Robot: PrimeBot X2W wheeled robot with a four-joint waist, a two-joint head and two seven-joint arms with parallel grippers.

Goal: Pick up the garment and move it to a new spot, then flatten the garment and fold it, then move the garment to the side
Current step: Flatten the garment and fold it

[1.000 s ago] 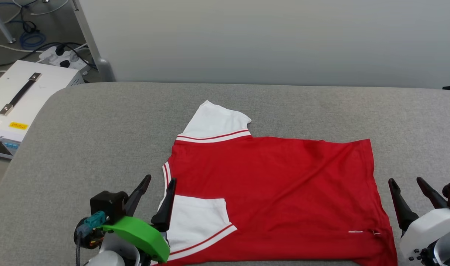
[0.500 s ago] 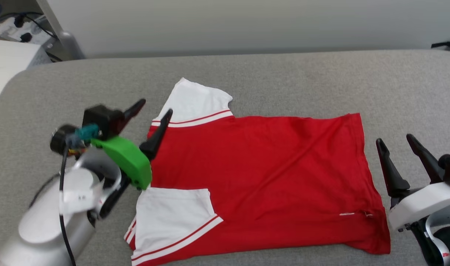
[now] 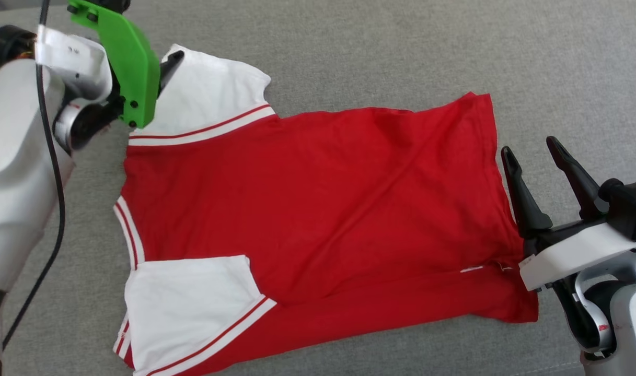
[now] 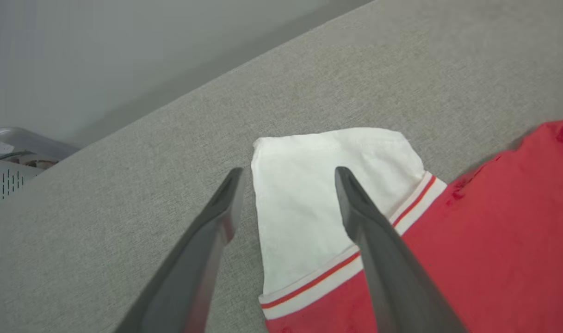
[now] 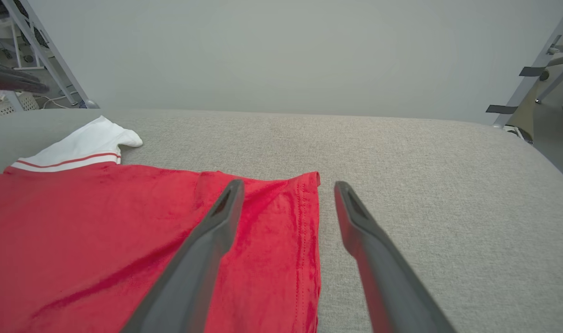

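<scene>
Lying flat on the counter point(image 3: 349, 47) with one sleeve point(image 3: 187, 303) folded in, the garment point(image 3: 323, 198) awaits further folding and moving aside; left claw point(image 4: 286, 173) and right claw point(image 3: 529, 146) both gape empty.

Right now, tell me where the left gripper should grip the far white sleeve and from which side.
Probably best: grip the far white sleeve at its free side edge, coming down from above on the grey surface side. It lies flat, and the open left gripper straddles that edge.
</scene>
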